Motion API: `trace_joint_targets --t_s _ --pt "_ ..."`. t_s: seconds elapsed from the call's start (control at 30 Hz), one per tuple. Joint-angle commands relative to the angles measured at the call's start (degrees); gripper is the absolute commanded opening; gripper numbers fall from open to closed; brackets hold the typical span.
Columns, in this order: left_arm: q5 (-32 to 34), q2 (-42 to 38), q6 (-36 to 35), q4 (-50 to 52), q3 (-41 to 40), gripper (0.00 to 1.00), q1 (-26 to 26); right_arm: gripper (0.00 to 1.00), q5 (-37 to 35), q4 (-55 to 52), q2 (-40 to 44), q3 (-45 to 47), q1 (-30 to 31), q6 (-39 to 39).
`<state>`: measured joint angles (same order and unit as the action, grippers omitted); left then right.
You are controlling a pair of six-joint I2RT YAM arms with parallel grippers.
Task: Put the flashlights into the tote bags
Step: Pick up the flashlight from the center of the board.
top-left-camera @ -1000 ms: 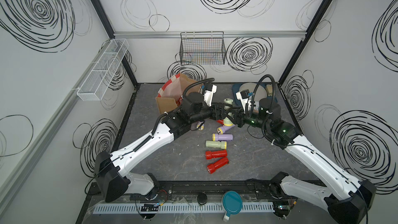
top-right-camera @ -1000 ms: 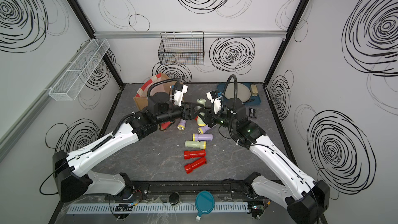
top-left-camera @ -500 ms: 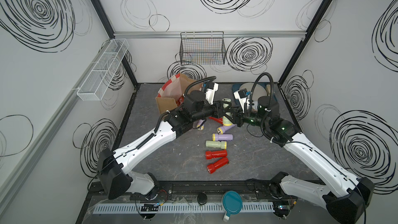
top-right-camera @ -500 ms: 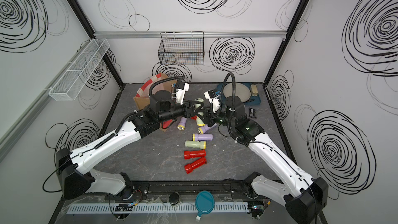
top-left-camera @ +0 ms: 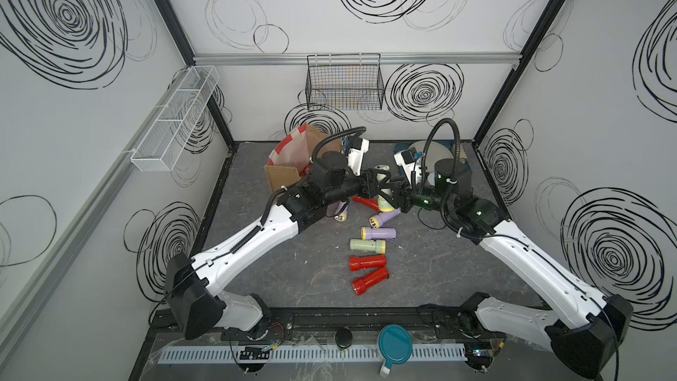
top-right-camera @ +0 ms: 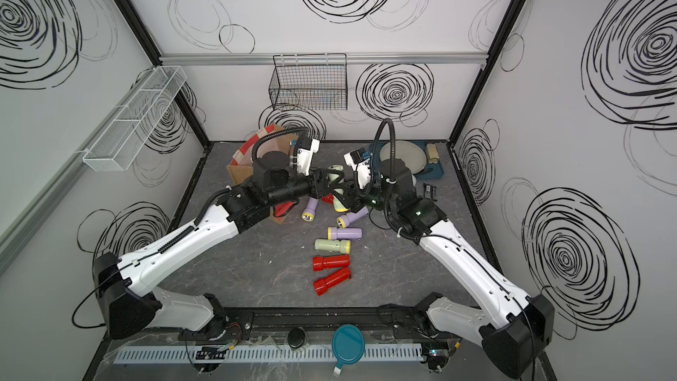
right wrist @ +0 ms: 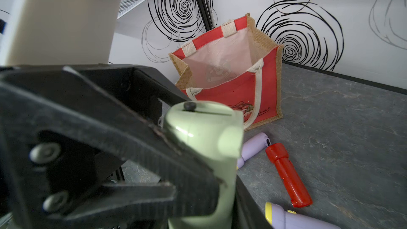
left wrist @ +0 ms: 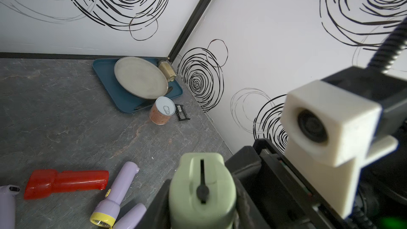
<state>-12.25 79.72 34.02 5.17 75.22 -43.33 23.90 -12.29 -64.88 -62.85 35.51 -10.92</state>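
Both top views show your left gripper (top-left-camera: pixel 376 185) pinching the pale green flashlight (top-left-camera: pixel 383 172) at far centre, right of the bag (top-left-camera: pixel 282 177); your right gripper (top-left-camera: pixel 395 195) meets it, grip unclear.

A robot test cell, probably in a lab. Swirl-marked panels (top-left-camera: pixel 329 23) and black framing (top-left-camera: pixel 527 49) enclose two mounted arms (top-left-camera: pixel 256 240).

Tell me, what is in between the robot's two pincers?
A pale green flashlight sits between the left pincer and the right pincer. Both top views show it, and both wrist views see it close up.
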Motion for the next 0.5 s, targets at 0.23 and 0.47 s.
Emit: trace_joint_targets --t_s 0.23,0.47 --pt "9.41 -0.98 -5.37 8.68 7.67 0.0 7.29 1.0 -5.24 -2.18 -2.66 -5.91 1.01 0.56" --pt "11.27 0.52 -6.28 12.23 11.72 0.0 15.28 1.0 -8.71 -4.21 -3.21 -6.65 0.66 -1.02"
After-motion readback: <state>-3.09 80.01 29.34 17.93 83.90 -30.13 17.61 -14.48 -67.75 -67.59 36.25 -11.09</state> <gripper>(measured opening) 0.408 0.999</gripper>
